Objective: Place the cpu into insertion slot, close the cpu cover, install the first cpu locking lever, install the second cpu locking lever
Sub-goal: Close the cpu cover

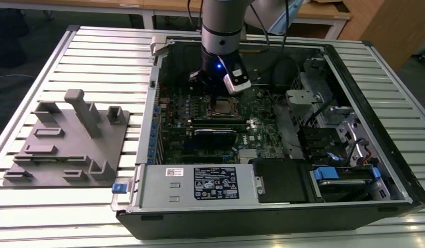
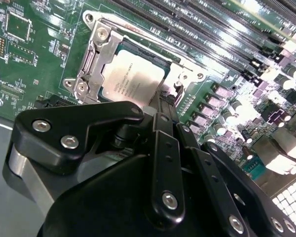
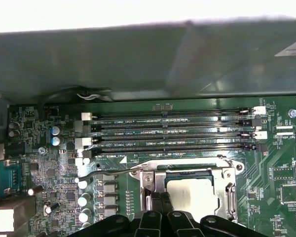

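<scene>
One Gripper at the Slot Corner, Cpu Seated

1. Table (image 1: 95,46): slatted metal top that carries everything else.
2. Case (image 1: 268,217): open and lying on its side, it spans the exterior view from centre to 3 o'clock.
3. Arm (image 1: 223,26): enters the case from 12 o'clock.
4. Fixture (image 1: 61,155): grey moulded block on the table at 9 o'clock of the case, apart from it.
5. Board (image 2: 39,64): green, lying flat on the case floor.
6. Memory slots (image 3: 172,133): long, dark and parallel, just beside the slot.
7. Slot (image 1: 223,108): at 6 o'clock of the arm's tip in the exterior view.
8. Cover (image 2: 96,57): silvery frame lying flat over the slot, around the cpu.
9. Cpu (image 2: 133,79): seated in the slot, its grey top showing through the cover's cut-out.
10. Gripper (image 2: 166,101): tip at the slot's corner, just beside the cpu.
11. Fingers (image 3: 163,202): pressed together, with nothing seen between them.
12. Lever (image 3: 108,173): thin wire running out over the board from the slot corner at the fingertips.
</scene>
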Action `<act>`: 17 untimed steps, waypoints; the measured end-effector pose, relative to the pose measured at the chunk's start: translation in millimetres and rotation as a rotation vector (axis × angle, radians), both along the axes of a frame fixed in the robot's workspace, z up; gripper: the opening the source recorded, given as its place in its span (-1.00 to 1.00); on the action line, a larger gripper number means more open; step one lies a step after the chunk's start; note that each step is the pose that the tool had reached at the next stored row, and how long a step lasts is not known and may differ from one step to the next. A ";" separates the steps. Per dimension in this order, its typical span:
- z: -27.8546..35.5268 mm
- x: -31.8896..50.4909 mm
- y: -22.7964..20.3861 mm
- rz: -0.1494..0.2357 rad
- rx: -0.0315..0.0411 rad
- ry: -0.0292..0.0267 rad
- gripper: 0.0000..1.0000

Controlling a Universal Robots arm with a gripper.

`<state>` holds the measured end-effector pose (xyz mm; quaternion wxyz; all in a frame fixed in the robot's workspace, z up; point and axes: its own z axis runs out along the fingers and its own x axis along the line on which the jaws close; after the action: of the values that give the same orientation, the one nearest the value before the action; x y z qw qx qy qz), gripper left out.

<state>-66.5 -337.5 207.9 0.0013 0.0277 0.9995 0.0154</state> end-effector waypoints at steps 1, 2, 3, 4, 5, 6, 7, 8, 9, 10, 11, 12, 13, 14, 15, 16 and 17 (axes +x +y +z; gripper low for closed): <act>0.0 0.0 -0.9 0.000 0.0000 0.0000 -0.78; 0.0 0.0 -1.3 0.000 0.0000 -0.0001 -0.78; 0.0 -0.1 -1.4 0.000 -0.0001 0.0000 -0.78; -0.3 -0.3 -1.4 0.000 0.0001 -0.0001 -0.78; -0.8 -0.7 -1.4 0.000 0.0000 -0.0001 -0.78; -1.2 -1.1 -1.5 0.000 -0.0001 0.0000 -0.78; -1.2 -1.3 -1.5 0.000 -0.0002 0.0001 -0.78; -1.2 -1.3 -1.5 0.000 -0.0002 0.0001 -0.78; -1.2 -1.3 -1.5 0.000 -0.0003 0.0001 -0.78; -1.2 -1.4 -1.4 0.000 -0.0002 0.0001 -0.78; -1.7 -1.4 -1.4 0.000 0.0001 -0.0002 -0.78; -2.5 -1.5 -1.4 0.000 0.0003 -0.0003 -0.78; -3.3 -1.6 -1.4 0.000 0.0001 -0.0001 -0.78; -3.5 -1.7 -1.4 0.000 -0.0001 0.0000 -0.78; -3.5 -1.7 -1.5 0.000 -0.0003 0.0001 -0.78; -3.5 -1.7 -1.5 0.000 -0.0003 0.0001 -0.78; -3.6 -1.9 -1.4 0.000 -0.0003 0.0001 -0.78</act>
<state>-68.5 -338.9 204.3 0.0012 0.0278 0.9995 0.0153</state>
